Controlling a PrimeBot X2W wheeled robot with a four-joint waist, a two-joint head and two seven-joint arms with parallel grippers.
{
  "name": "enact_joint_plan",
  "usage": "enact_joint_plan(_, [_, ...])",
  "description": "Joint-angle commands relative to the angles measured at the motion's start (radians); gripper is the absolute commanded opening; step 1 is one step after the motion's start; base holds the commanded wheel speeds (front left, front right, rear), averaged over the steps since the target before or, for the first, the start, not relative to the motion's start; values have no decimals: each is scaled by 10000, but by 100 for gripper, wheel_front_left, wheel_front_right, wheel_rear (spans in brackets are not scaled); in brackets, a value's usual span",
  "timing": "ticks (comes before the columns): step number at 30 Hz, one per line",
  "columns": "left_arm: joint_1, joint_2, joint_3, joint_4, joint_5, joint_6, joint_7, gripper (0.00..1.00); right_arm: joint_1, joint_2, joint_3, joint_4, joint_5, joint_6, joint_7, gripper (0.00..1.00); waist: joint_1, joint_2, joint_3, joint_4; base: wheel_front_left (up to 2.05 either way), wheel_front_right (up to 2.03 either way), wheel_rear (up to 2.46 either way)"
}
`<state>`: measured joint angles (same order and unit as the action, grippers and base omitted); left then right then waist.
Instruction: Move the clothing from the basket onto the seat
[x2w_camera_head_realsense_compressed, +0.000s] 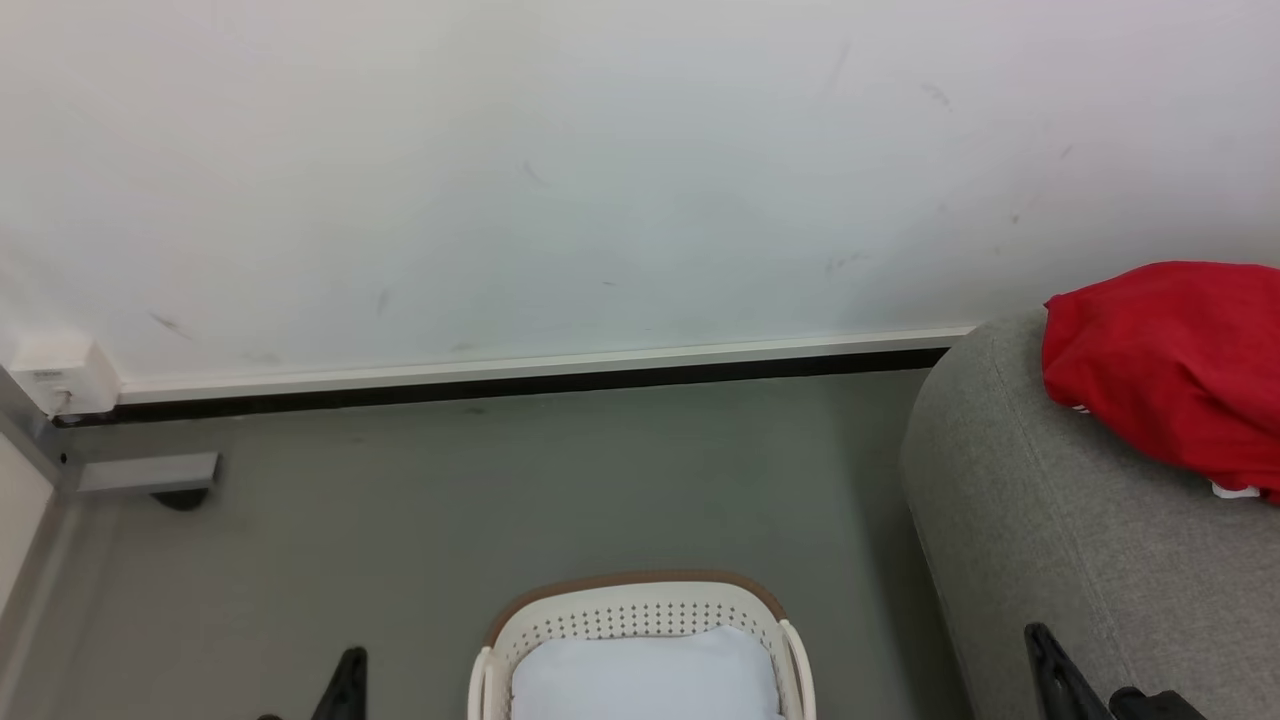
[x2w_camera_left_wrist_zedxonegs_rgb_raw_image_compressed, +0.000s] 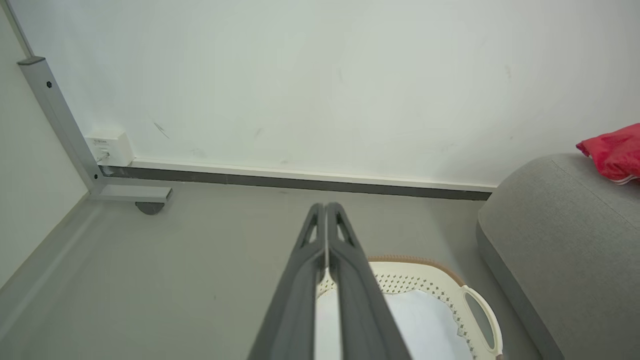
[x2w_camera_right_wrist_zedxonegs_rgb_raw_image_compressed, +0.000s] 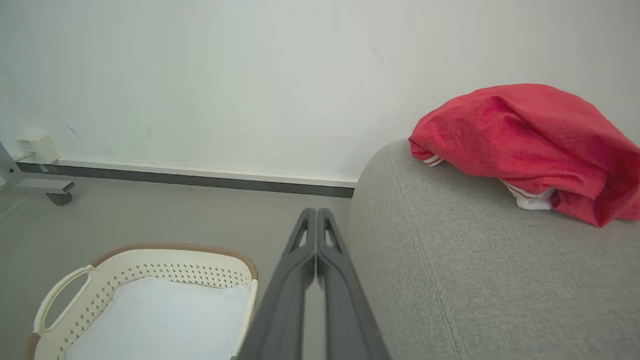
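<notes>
Head view puts the basket (x2w_camera_head_realsense_compressed: 640, 582) at 6 o'clock on the floor (x2w_camera_head_realsense_compressed: 500, 500). The seat (x2w_camera_head_realsense_compressed: 1050, 540) is at 4 o'clock, and the clothing (x2w_camera_head_realsense_compressed: 1170, 370) is heaped on top of it at 3 o'clock, well apart from the basket. In the right wrist view the red heap lies at 2 o'clock, a striped cuff and a bit of white poking out from under it. The heap rests fully on the grey fabric and does not hang over the rounded edge.

What we see of the basket holds just a flat pale pad (x2w_camera_right_wrist_zedxonegs_rgb_raw_image_compressed: 160, 320). Its near end runs off the bottom of each picture, so we cannot tell whether anything red lies there.

The left gripper (x2w_camera_left_wrist_zedxonegs_rgb_raw_image_compressed: 326, 206) has its two fingers pressed together with nothing between them. The right gripper (x2w_camera_right_wrist_zedxonegs_rgb_raw_image_compressed: 316, 211) is the same, poised between the basket's rim and the side of the seat.

We judge the moving to be done, or nearly so, and the step in hand to be a check and a clean retreat. To do it well, we look down over the whole basket before calling it finished. We leave the pad where it lies. We hold both pairs of fingers together and draw the arms back without brushing the rim at 7 o'clock or the seat at 3 o'clock, since a nudge to the fabric could pull the heap toward the edge.
</notes>
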<state>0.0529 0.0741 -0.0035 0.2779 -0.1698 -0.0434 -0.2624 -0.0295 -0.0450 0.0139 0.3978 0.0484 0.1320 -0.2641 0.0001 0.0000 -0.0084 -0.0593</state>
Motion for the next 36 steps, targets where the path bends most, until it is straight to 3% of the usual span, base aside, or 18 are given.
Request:
enact_joint_plan(1, [-85,5,81,4,-232,-16,106,0,-76,-9,-68,-9,258,0,98,0,0,0,1,6,0,0,0])
enact_joint_plan(36, [-736,-93,524,-185,-6155,-385,1614,0,-399,-45,-557,-704,6673,-7,1615,0,0,0,33,172,0,0,0])
